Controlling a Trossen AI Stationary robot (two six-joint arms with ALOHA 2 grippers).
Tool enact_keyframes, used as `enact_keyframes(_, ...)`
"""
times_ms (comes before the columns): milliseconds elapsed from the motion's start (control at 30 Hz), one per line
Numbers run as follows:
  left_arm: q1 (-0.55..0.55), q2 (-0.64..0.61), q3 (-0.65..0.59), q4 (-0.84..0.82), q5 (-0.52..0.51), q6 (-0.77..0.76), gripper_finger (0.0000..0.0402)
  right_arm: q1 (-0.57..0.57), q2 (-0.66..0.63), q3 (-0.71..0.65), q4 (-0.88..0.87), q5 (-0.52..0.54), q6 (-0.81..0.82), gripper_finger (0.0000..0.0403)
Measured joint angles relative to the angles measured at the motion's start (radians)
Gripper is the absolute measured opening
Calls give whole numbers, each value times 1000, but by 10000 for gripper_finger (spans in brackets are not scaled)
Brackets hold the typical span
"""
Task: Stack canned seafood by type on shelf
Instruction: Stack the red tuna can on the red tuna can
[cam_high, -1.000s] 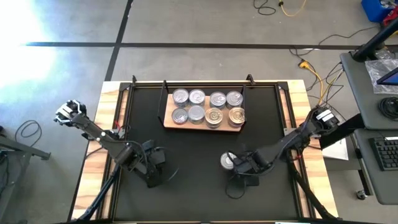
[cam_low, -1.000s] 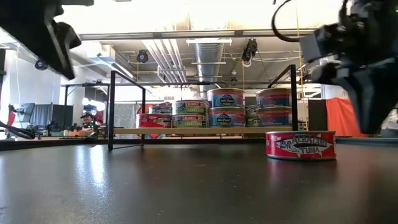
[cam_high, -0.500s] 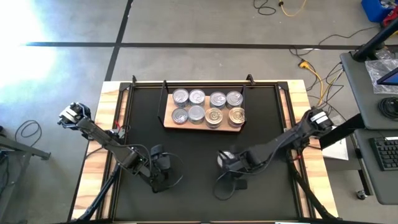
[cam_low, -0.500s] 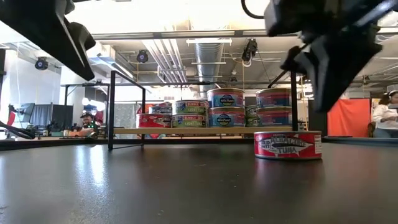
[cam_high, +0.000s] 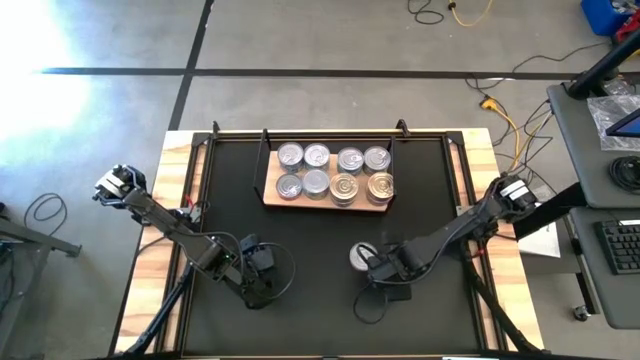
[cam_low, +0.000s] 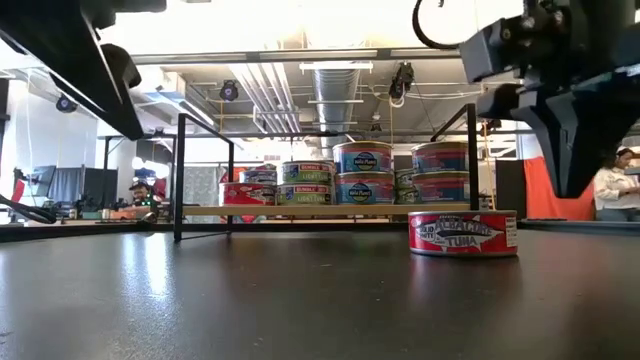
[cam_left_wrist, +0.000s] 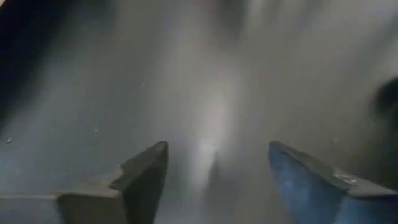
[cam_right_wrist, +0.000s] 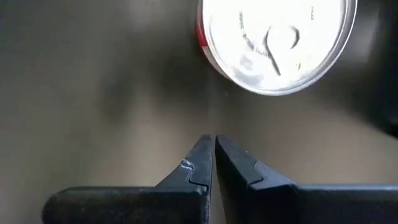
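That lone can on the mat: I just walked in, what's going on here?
The robot is stacking seafood cans on the shelf, which already holds most of them. One red can sits alone on the black mat, held by nothing. The right gripper is shut just beside it; the left gripper hangs open over bare mat.

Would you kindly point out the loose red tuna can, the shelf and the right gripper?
Red tuna can (cam_low: 463, 233): low view, on its side label.
Shelf (cam_high: 272, 202): high view, on the bare wood at its front corner.
Right gripper (cam_right_wrist: 214, 167): right wrist view, between its shut fingertips.
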Motion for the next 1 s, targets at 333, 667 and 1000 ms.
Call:
enact_keyframes(333, 0, 0, -5, 5, 11, 1, 391, -5, -45, 105, -151, 97, -102, 13)
enact_keyframes(667, -20, 2, -7, 10, 9, -46, 386, -10, -52, 70, -192, 100, -111, 13)
enact_keyframes(1000, -20, 4, -88, 119, -94, -77, 386, -50, -100, 69, -297, 207, 409, 13)
